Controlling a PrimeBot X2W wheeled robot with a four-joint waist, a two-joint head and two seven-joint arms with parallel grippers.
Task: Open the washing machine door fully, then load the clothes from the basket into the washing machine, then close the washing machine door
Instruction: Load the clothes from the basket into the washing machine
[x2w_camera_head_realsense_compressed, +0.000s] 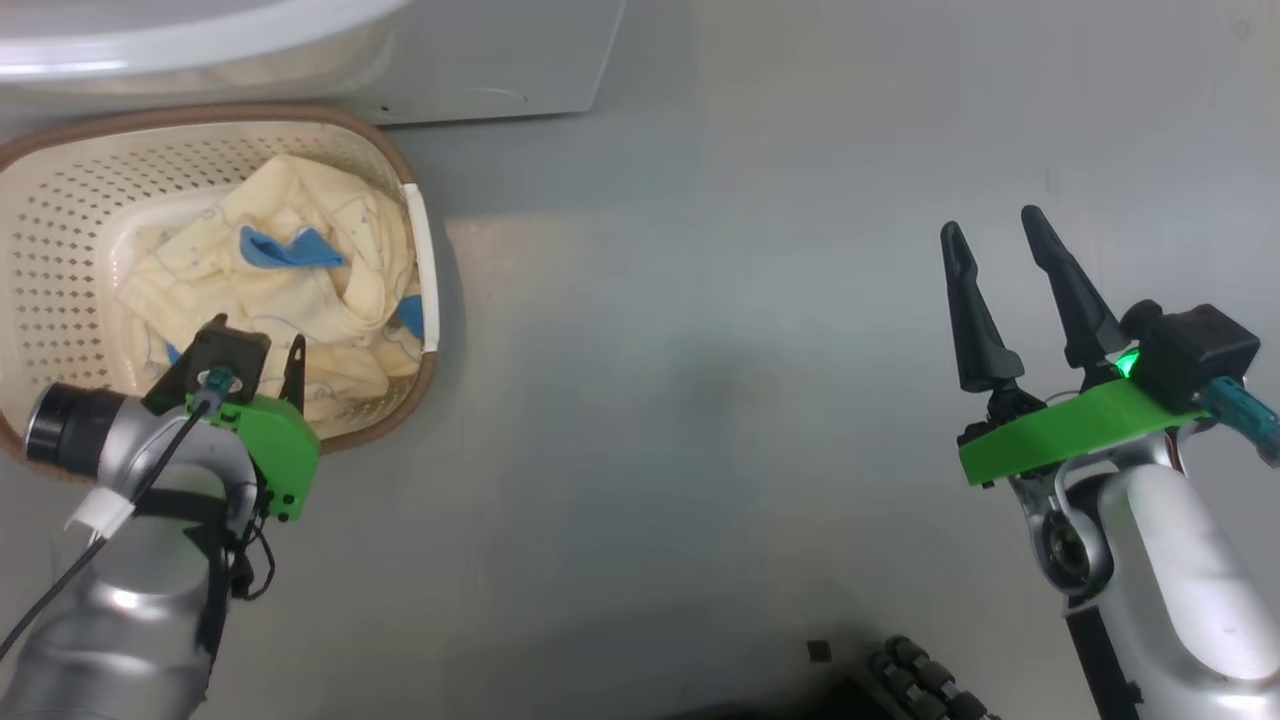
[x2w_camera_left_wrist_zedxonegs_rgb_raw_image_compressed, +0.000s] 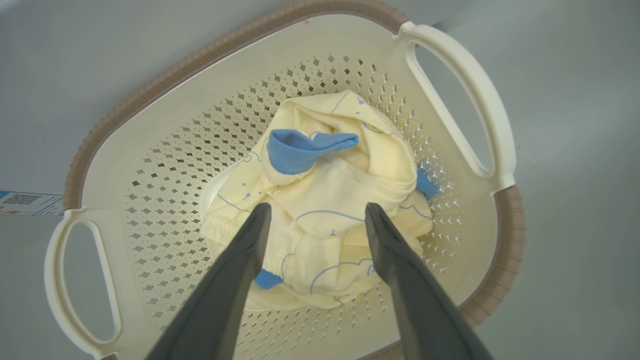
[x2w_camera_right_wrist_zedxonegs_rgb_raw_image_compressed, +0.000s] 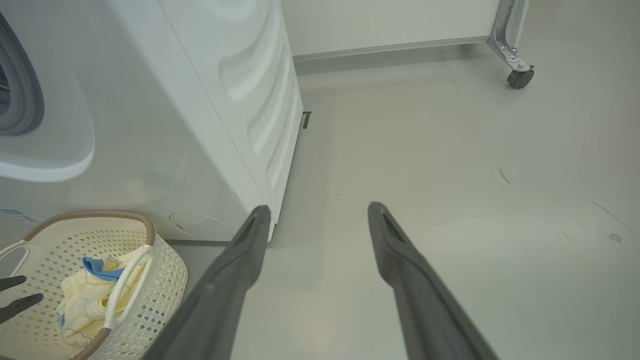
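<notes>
1. The left end effector (x2w_camera_left_wrist_zedxonegs_rgb_raw_image_compressed: 317, 209) points down into the basket (x2w_camera_left_wrist_zedxonegs_rgb_raw_image_compressed: 165, 150). Its two dark fingers are spread wide and hold nothing. Whether the tips already touch fabric cannot be told.
2. The clothes (x2w_camera_left_wrist_zedxonegs_rgb_raw_image_compressed: 345, 165) lie bundled just beyond those fingertips on the basket's bottom. A blue trim piece (x2w_camera_left_wrist_zedxonegs_rgb_raw_image_compressed: 300, 150) sits a little past the tips, and the pale yellow folds run between and under both fingers.
3. The step in hand appears to be the first grasp of the load. It would go best if the end effector sank straight down so the fingers straddle the thick middle fold. It should then close on several layers rather than on a loose edge.
4. The fingertips should stop short of the perforated bottom, where a tip could catch in a hole. The lift should rise well above the brown rim and the white handle (x2w_camera_left_wrist_zedxonegs_rgb_raw_image_compressed: 465, 90) beside the end effector. A trailing sleeve would likely drag the light basket along.
5. The right end effector (x2w_camera_head_realsense_compressed: 990, 220) hangs over bare floor (x2w_camera_head_realsense_compressed: 700, 400), well apart from the basket. Its fingers are also wide and empty.
6. The washing machine (x2w_camera_right_wrist_zedxonegs_rgb_raw_image_compressed: 200, 100) stands on the far side of the basket from the left end effector. Whether its door is fully open cannot be told.
</notes>
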